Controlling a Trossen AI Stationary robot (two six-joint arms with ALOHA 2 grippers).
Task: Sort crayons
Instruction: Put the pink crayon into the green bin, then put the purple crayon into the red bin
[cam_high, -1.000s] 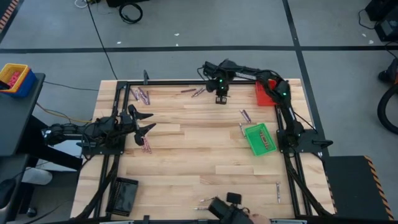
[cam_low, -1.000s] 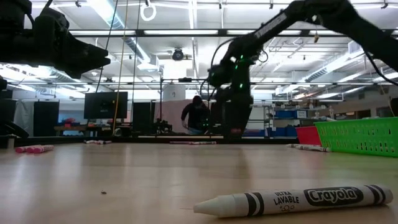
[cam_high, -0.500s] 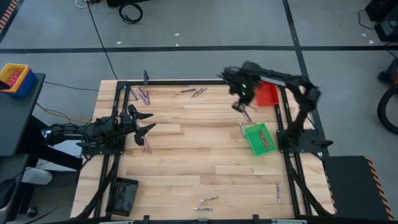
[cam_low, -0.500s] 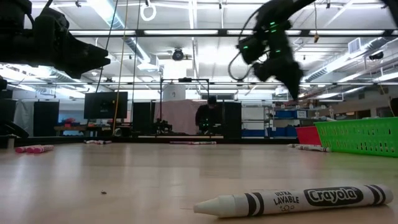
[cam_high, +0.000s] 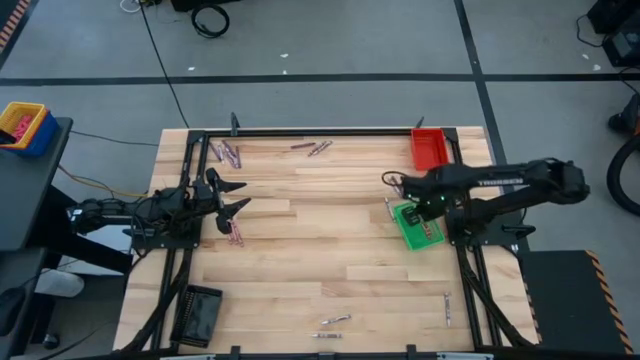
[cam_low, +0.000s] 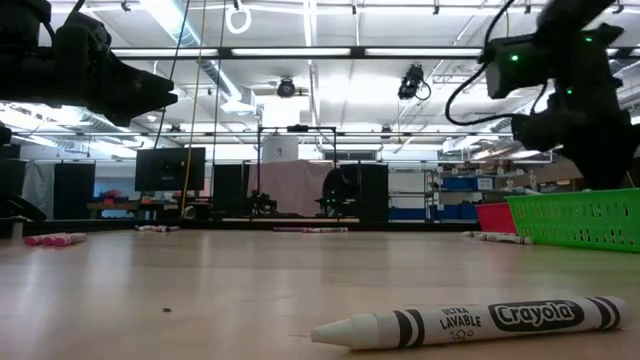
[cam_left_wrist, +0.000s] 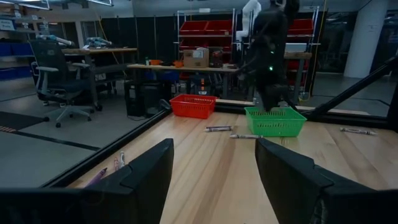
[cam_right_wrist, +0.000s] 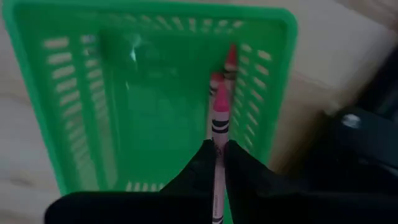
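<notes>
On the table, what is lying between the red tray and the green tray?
In the left wrist view, two crayons lie on bare wood between the red plastic tray and the green plastic tray.

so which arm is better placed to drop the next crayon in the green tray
Right. The right hand is shut on a pink crayon and hangs directly above the green tray. The left hand sits open at the table's opposite side, holding nothing, well away from that tray.
</notes>
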